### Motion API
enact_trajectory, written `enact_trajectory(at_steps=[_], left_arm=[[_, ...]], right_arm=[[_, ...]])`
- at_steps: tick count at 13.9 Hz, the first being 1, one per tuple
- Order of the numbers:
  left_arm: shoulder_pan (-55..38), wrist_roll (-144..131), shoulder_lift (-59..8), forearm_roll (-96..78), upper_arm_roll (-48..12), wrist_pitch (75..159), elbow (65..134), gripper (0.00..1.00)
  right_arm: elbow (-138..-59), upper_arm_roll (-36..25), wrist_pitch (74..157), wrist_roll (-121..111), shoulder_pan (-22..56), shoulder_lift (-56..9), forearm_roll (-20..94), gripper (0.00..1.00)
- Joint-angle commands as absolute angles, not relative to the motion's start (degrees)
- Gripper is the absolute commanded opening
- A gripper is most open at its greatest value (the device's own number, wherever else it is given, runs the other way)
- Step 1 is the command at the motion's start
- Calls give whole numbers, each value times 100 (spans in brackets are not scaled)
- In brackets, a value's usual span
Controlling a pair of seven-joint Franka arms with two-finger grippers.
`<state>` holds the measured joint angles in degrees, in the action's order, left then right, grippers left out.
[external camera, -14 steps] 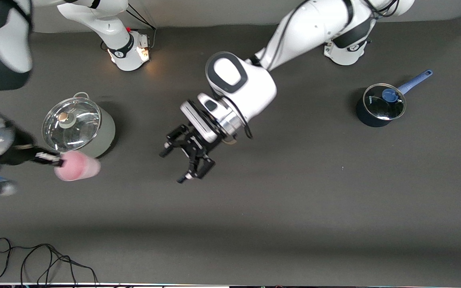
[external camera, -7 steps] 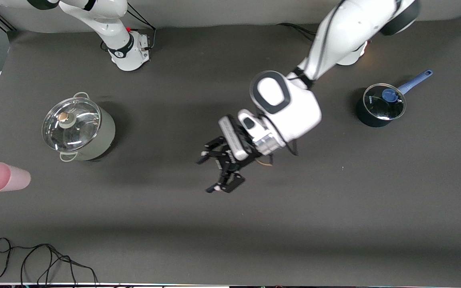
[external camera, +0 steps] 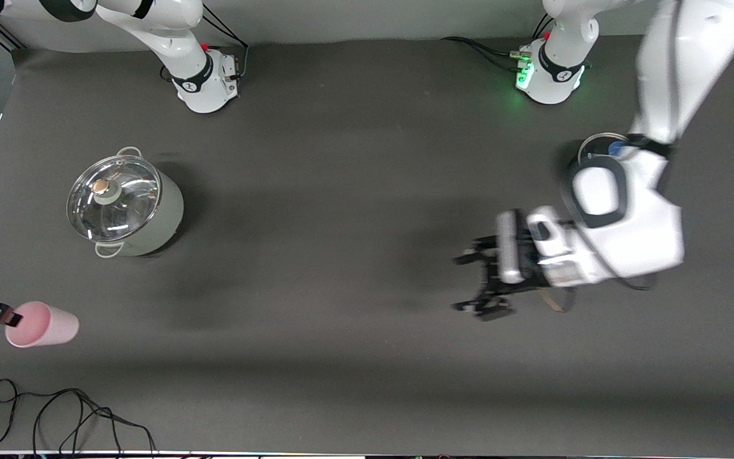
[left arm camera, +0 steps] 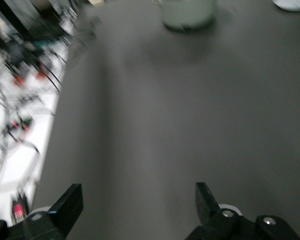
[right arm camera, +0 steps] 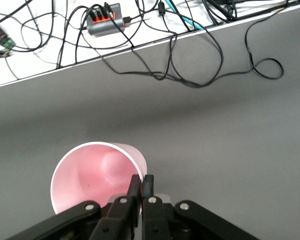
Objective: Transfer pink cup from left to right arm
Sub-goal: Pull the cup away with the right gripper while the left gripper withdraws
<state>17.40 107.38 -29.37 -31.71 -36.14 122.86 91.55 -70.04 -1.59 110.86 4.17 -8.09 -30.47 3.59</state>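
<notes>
The pink cup (external camera: pixel 45 326) is tilted on its side, high over the mat near the table's corner at the right arm's end. My right gripper (external camera: pixel 11 316) is shut on its rim. In the right wrist view the two fingers (right arm camera: pixel 135 184) pinch the rim wall of the pink cup (right arm camera: pixel 90 172), one inside and one outside. My left gripper (external camera: pixel 476 284) is open and empty over bare mat toward the left arm's end. Its fingers (left arm camera: pixel 68 204) stand wide apart in the left wrist view.
A lidded steel pot (external camera: pixel 123 203) stands toward the right arm's end; it also shows in the left wrist view (left arm camera: pixel 186 12). The dark saucepan (external camera: pixel 598 141) is mostly hidden under the left arm. Black cables (external camera: pixel 74 414) lie at the near edge and show in the right wrist view (right arm camera: pixel 190 60).
My right gripper has carried the pink cup from beside the steel pot out to the table's end, then toward the front camera. My left arm has swung away toward its own end, gripper still open.
</notes>
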Motion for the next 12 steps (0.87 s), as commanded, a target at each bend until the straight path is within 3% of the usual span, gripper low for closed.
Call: enact_trajectory(at_steps=[1, 4, 12], left_arm=[[2371, 10075, -2347, -1921, -3604, 10808, 9125, 100], [2662, 8856, -1970, -286, -3568, 9487, 8649, 100], [2637, 3796, -1285, 1370, -3577, 8790, 8139, 100]], right_arm=[[-8056, -158, 12352, -77, -835, -3128, 405, 0], [-8332, -158, 12840, -649, -888, -3540, 404, 0], [-8332, -158, 12928, -1221, -1028, -4104, 448, 0]])
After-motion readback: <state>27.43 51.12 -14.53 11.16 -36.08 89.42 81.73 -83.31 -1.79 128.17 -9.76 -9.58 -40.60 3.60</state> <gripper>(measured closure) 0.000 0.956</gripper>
